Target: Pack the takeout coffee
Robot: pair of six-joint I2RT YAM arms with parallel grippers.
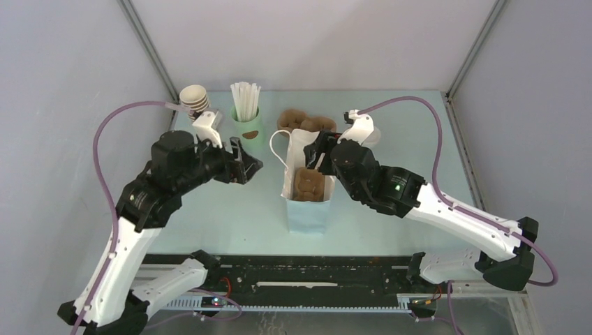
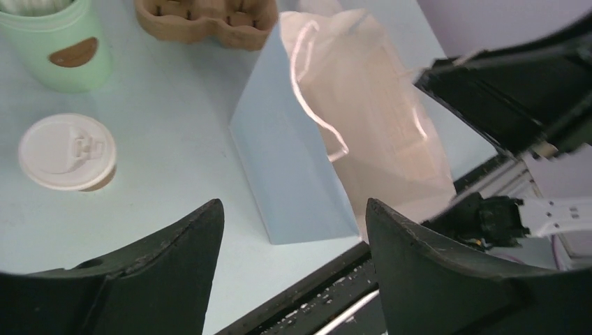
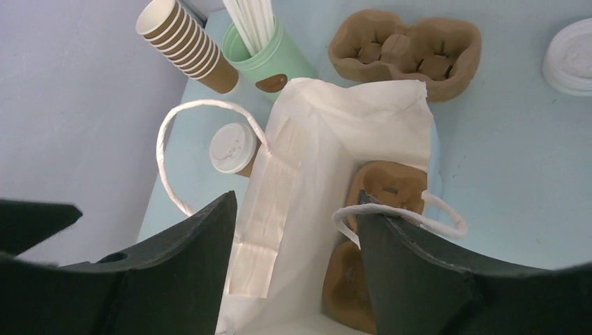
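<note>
**Beside the paper bag (image 2: 286, 167): coffee cup (image 2: 66, 152) unpacked**

The lidded coffee cup is seen upright on the table (image 2: 174, 139), between the paper bag and the table's left edge. The left fingers (image 2: 174, 258) are spread, empty; the right fingers (image 3: 188, 251) are spread above the bag's mouth.

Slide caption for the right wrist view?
Right gripper open over the white bag, pulp carrier inside; lidded takeout coffee stands outside beside the bag.

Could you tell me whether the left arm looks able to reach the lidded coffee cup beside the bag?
Probably yes: the coffee cup stands upright in the open, left of the bag, and the open left gripper hovers close by with nothing between them.
</note>
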